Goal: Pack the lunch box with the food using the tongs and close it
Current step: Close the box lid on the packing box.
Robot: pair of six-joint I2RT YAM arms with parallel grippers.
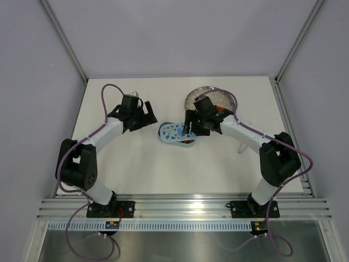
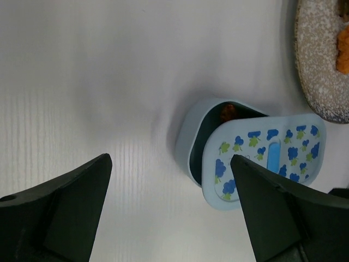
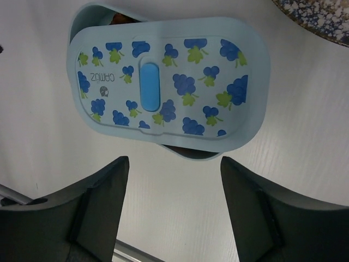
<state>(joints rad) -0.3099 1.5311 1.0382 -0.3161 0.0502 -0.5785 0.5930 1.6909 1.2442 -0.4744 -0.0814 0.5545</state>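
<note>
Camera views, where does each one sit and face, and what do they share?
Top external: above and behind the bases, looking down at the table; both arms show.
Left wrist: on the left arm, facing down at the lunch box; own fingers at bottom corners.
Right wrist: on the right arm, over the lid; own fingers below.
Shared: all show the lid askew on the lunch box.

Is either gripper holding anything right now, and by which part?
Nothing is held. The left gripper and right gripper are both open and empty; the lid lies askew on the lunch box, free of both.
</note>
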